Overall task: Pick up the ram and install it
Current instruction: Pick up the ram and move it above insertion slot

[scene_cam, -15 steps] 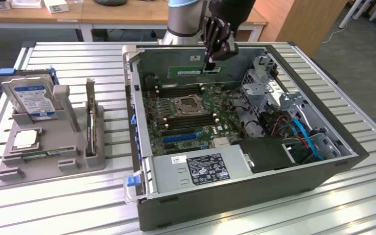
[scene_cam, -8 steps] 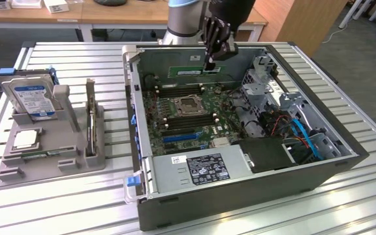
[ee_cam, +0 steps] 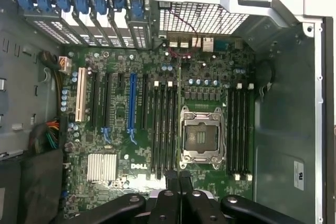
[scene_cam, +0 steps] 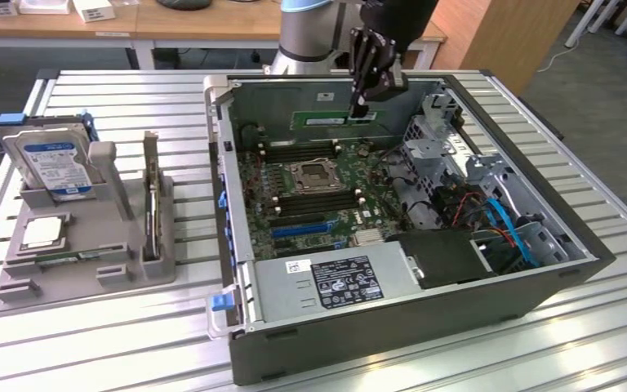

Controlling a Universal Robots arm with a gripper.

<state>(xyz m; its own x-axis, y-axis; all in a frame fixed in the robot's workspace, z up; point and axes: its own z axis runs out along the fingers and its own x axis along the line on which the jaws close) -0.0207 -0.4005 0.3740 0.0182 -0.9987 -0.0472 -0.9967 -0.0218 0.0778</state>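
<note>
Our tool (scene_cam: 361,106) is pinched narrow on the ram (scene_cam: 333,120), above the open computer case (scene_cam: 291,343). We judge the ram light, stiff and fragile, best gripped along its long edges.

One hard drive (scene_cam: 50,167), one computer case (scene_cam: 325,355)

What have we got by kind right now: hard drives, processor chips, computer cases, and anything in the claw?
Blue-labelled hard drive, in the grey holder: 1
Square silver processor chip, in the holder: 1
Open computer case: 1
Ram, held in the claw over the case: 1
Total: 4
</note>
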